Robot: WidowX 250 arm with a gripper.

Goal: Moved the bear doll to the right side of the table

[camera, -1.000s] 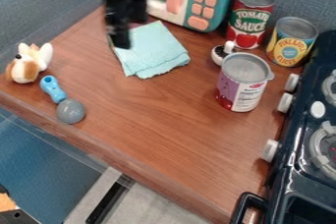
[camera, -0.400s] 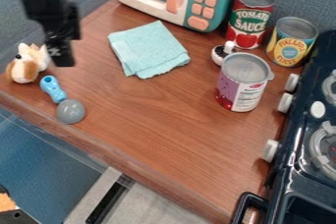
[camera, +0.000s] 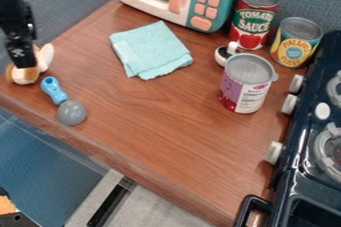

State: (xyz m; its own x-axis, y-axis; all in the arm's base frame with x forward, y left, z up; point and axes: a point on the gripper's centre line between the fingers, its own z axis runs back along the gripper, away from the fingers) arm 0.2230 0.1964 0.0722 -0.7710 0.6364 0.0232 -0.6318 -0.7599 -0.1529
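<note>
At left of counter [camera: 153, 116], gripper [camera: 25, 65] has swung from cloth [camera: 152, 51] to doll [camera: 27, 76], partly hiding it; whether open or closed, can't tell. Grasp looks next, then carry right.

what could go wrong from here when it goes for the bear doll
The claw hangs right over the plush doll and hides part of it, so a slightly off grip might just nudge it toward the counter's edge. The blue-handled spoon lies close beside the doll and could get bumped. On the way right, a low carry may clip the purple-labelled can.
</note>
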